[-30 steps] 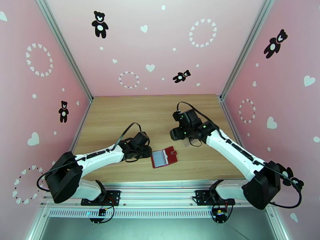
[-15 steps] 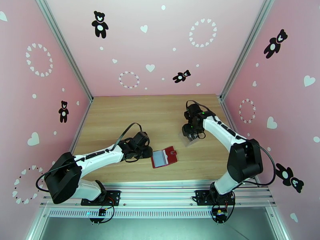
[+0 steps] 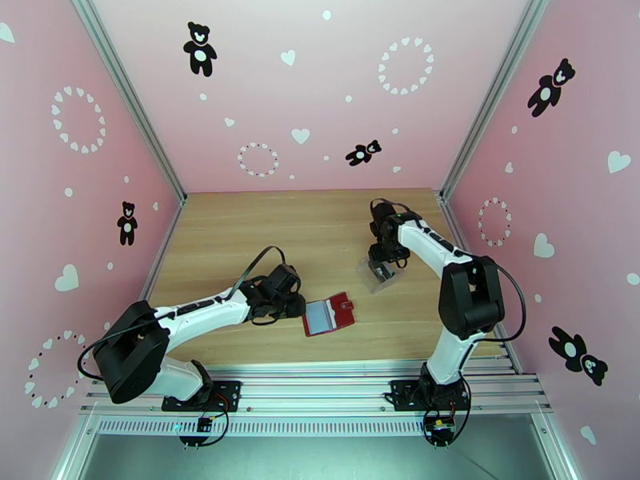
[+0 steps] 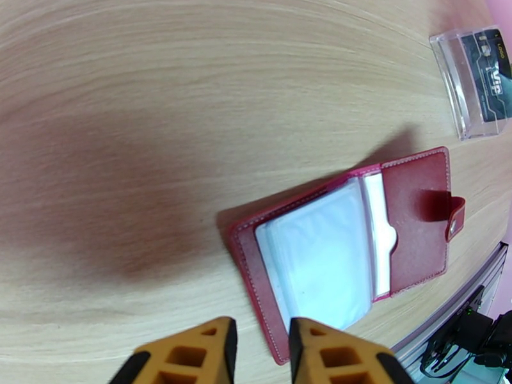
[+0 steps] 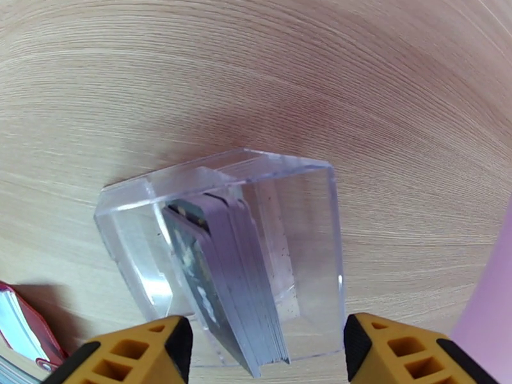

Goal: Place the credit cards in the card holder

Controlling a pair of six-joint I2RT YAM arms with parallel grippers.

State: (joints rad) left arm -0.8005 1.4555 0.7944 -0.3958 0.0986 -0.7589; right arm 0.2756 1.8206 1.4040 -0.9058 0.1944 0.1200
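Observation:
The dark-red card holder (image 3: pixel 330 314) lies open on the table, its greyish clear pockets (image 4: pixel 320 257) facing up and its snap tab at the right. My left gripper (image 3: pixel 294 304) rests just left of it, fingers nearly together (image 4: pixel 259 331) with nothing between them. A clear plastic case (image 3: pixel 380 274) holds a stack of cards (image 5: pixel 224 276) with greyish edges and a dark front face. I cannot make out a yellow card. Directly over the case hangs my right gripper (image 3: pixel 384 262), open (image 5: pixel 264 334), one finger on each side of it and neither touching.
The wooden table (image 3: pixel 240 234) is bare to the left and at the back. Pink walls close it in on three sides. The clear case (image 4: pixel 477 81) lies beyond the card holder (image 4: pixel 409 219), whose corner (image 5: pixel 19 328) lies close to the case. A metal rail (image 3: pixel 320 378) runs along the near edge.
My right arm folded upright and its gripper swung right and back, now hanging over the clear case. The left arm and the card holder have stayed put.

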